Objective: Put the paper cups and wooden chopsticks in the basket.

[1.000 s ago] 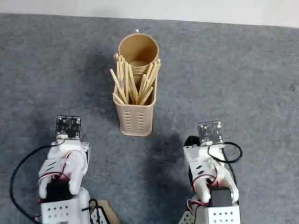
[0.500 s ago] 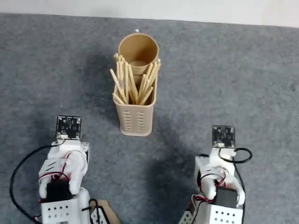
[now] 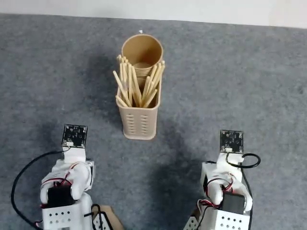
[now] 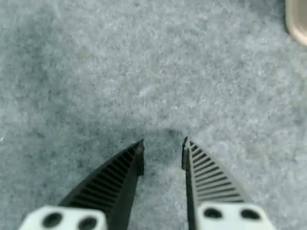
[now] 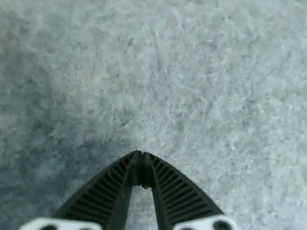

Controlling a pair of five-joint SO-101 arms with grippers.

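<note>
A tall beige basket of smooth plastic, rectangular with rounded corners and slotted walls, is found upright on a grey, fibrous, felt-like table covering. A bundle of pale, slender wooden chopsticks is seen standing in it, splayed at slight angles. Brown paper cups, round-mouthed and nested one inside another, appear to be lodged at the basket's far end, just behind the chopsticks.

The left gripper, fitted with black, ribbed, tapering fingers, is held over bare covering; its tips are parted by a narrow gap and nothing is held. The right gripper, of the same build, is pressed tip to tip and is empty. The basket is well apart from both grippers, ahead of them and nearer the left arm's side.
</note>
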